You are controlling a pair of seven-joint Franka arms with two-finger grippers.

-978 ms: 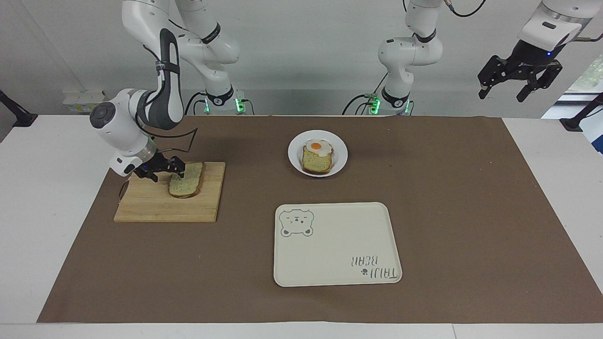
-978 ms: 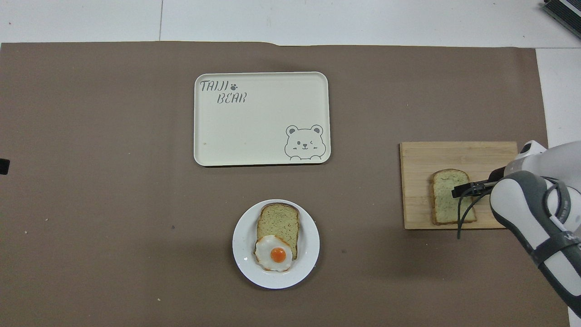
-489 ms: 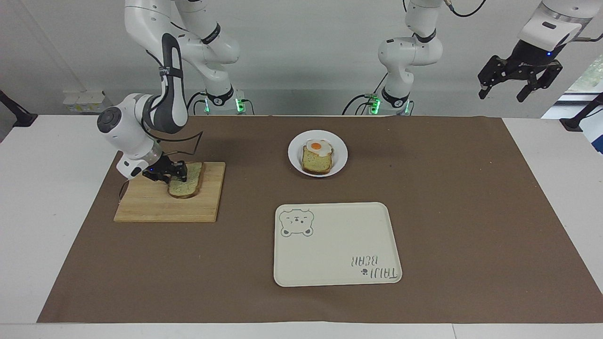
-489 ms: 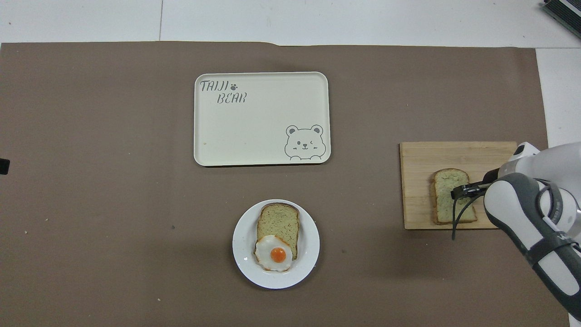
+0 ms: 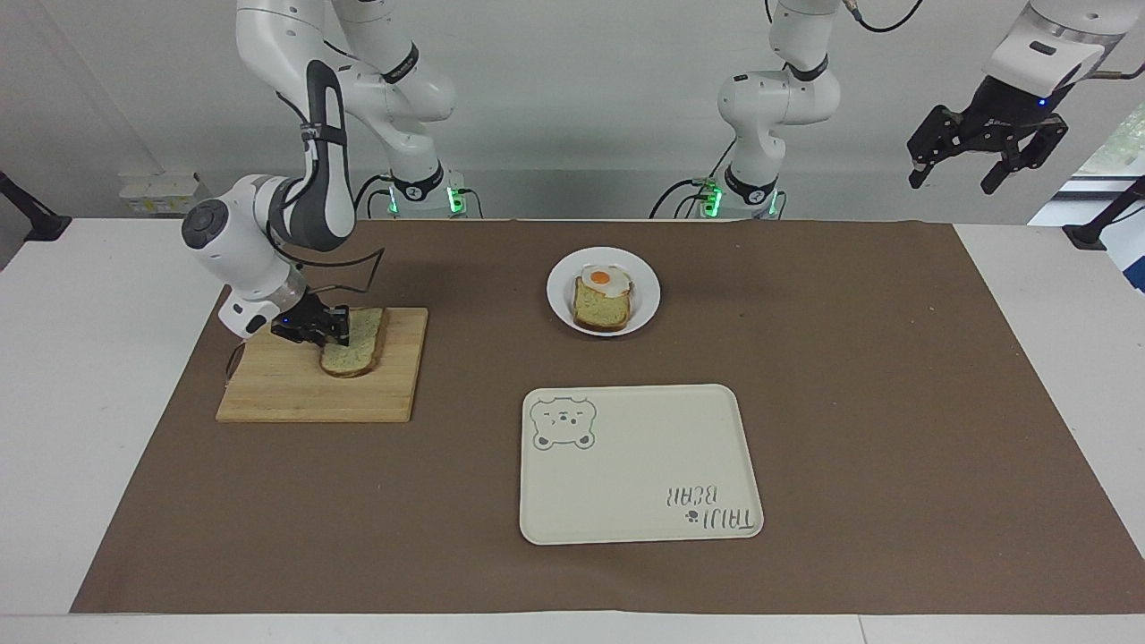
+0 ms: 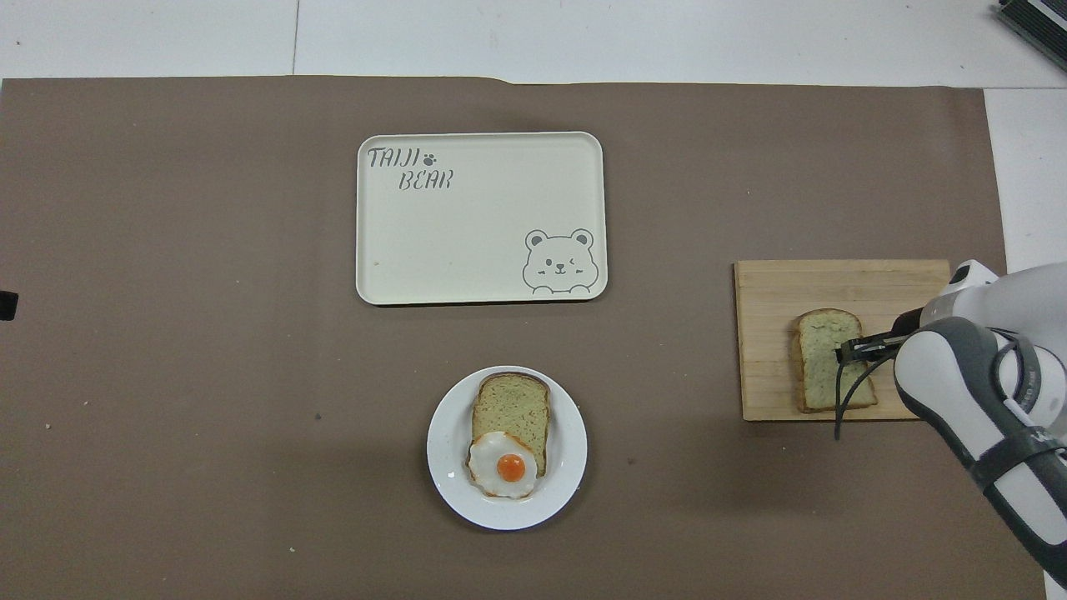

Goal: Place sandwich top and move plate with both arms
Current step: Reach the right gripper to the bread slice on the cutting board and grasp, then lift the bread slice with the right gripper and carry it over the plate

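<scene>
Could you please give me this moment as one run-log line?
right gripper: at sandwich top on cutting board | left gripper: waiting, raised | plate: unmoved

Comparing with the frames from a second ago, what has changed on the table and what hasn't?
The right gripper has shifted slightly at the edge of the sandwich top, whose edge has tipped up a little off the wooden board. The left gripper has stayed raised off the table's end, open. The plate, its egg slice and the tray have not moved.
</scene>
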